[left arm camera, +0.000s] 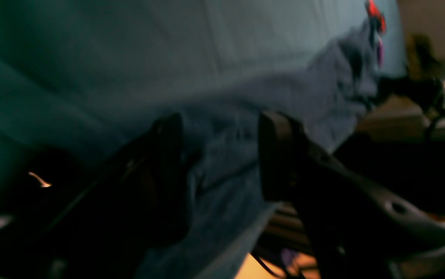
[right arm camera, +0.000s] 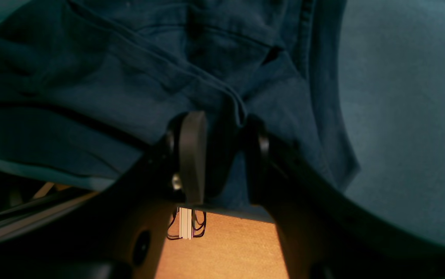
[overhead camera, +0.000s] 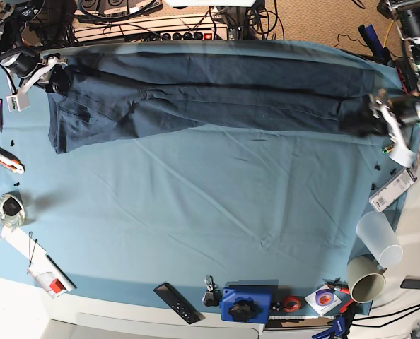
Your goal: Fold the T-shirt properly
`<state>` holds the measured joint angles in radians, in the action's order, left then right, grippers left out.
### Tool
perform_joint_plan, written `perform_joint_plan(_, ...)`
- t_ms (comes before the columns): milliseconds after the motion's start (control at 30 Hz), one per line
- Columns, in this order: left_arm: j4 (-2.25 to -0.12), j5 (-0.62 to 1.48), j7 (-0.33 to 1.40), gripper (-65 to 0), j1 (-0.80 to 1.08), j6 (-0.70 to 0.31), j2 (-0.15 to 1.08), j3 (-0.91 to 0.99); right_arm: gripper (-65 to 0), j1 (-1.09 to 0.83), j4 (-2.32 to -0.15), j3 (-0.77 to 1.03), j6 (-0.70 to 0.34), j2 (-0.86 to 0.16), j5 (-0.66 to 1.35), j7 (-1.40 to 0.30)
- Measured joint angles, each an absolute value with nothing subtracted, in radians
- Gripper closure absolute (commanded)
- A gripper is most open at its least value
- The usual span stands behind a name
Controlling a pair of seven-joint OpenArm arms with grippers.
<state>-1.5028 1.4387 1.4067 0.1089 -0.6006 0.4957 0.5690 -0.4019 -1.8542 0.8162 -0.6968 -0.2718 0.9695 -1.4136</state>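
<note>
- Base view: the dark navy cotton trousers lie as a long, wrinkled band across the far part of the teal-blue table cloth (overhead camera: 210, 212), reaching almost from one side edge to the other.
- Right gripper (overhead camera: 54, 79), seen from the base camera, sits at one end of the trousers; the left gripper (overhead camera: 380, 113) sits at the opposite end.
- Right wrist view: the black fingers (right arm camera: 193, 155) stand partly apart, with a ridge of the trousers' fabric rising between them; whether they pinch it I cannot tell.
- Left wrist view, blurred: the fingers (left arm camera: 274, 155) are partly apart, trouser cloth showing in the gap, neither finger clearly touching it.
- Two pale plastic cups (overhead camera: 372, 258) lie at the table cloth's edge, on the left gripper's side of the trousers.
</note>
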Motion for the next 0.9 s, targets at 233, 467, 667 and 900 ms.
perform_joint_plan(233,-1.619,1.327,1.399,-32.4,0.147,-0.601,0.5,0.783,-17.5,-0.402,-1.855,0.816,-0.697,-0.272,0.97,-1.413)
perform_joint_plan(467,-1.618,1.248,1.407,-32.4,0.279,-0.601,0.44,0.78,-17.5,-0.402,-1.855,0.816,-0.697,-0.272,0.97,-1.413)
perform_joint_plan(667,-1.618,1.214,1.402,-32.5,0.284,-0.601,0.411,0.771,-17.5,-0.402,-1.855,0.816,-0.697,-0.272,0.97,-1.413)
perform_joint_plan(900,-1.618,1.214,1.406,-32.7,0.284,-0.6,0.404,0.741,-17.5,-0.402,-1.854,0.816,-0.697,-0.272,0.969,-1.413)
